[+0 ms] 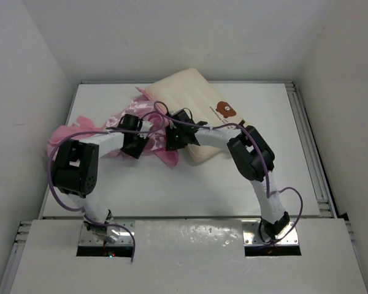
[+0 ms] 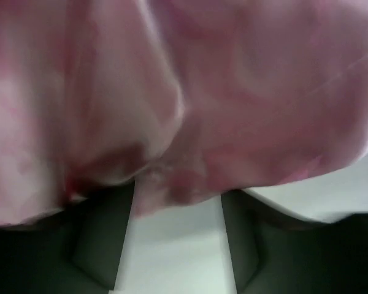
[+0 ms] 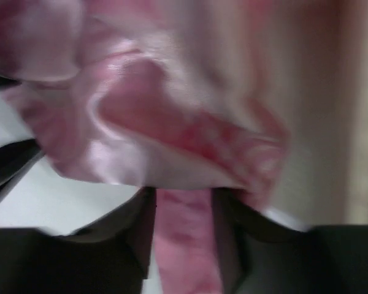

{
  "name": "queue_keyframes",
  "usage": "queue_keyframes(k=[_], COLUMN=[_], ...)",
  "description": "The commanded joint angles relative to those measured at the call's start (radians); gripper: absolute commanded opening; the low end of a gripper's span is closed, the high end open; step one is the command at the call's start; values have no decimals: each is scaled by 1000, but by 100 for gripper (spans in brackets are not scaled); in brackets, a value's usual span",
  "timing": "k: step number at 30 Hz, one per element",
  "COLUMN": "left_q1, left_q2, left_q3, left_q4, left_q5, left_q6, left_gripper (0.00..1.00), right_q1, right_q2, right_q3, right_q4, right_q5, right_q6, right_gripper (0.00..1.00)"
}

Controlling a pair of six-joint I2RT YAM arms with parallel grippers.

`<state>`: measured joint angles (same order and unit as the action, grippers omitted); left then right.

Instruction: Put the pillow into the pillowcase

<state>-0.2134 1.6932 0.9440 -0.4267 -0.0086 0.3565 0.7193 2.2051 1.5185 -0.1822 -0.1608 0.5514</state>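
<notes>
Far left on the white table (image 1: 190, 190): the pink pillowcase (image 1: 64, 138), crumpled in a heap and spilling rightward beneath both wrists. Next along, the left gripper (image 1: 134, 149), down in that fabric, fingers (image 2: 98, 245) part-way apart with a fold bunched at their tips; pinched or loose, impossible to tell. Just beside it, the right gripper (image 1: 173, 146), closing on a strip of pillowcase between its fingers (image 3: 135, 239). Farther right and back, the cream pillow (image 1: 193, 101), bear print up, left edge meeting the pink cloth.
</notes>
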Motion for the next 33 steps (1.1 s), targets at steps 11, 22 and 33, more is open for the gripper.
queue_keyframes(k=[11,22,33], left_q1=[-9,-49,-55], left_q2=[-102,-201,-198], left_q3=[182,380,441], left_q4=[-15,-299,-285], left_q5=[-133,-129,-214], left_q6=[-33,6,7], left_gripper=[0,0,0], right_q1=[-21,9,22], right_q2=[-292,-62,-413], right_q3=[-242,-95,-435], right_q4=[148,153,417], right_q5=[208,-52,70], right_q6=[-56,-53,-70], right_gripper=[62,89,88])
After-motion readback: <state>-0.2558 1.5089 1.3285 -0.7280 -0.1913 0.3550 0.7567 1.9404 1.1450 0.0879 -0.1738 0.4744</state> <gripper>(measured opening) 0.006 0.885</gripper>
